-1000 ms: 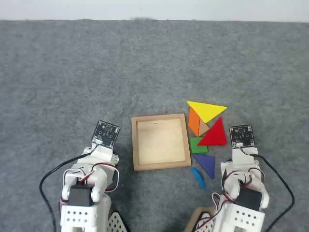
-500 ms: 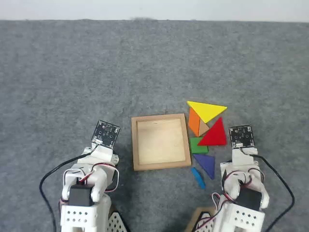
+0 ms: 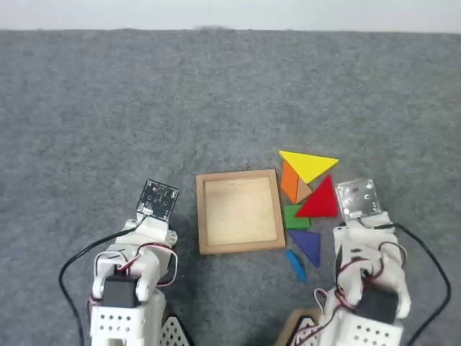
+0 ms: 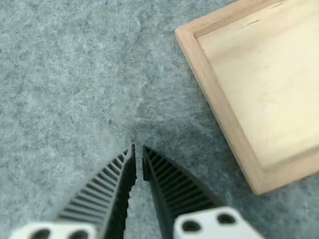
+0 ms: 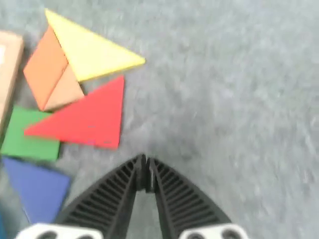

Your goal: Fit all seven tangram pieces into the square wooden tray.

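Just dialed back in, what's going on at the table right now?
Nothing is being held. The wooden tray is empty, and the tangram pieces lie on the grey mat beside it. The left gripper is shut over the mat near the tray; the right gripper is shut near the red triangle.

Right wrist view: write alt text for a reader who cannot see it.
The shut right gripper hovers over a grey mat beside loose tangram pieces: a red triangle, yellow triangle, orange piece, green square and blue triangle.
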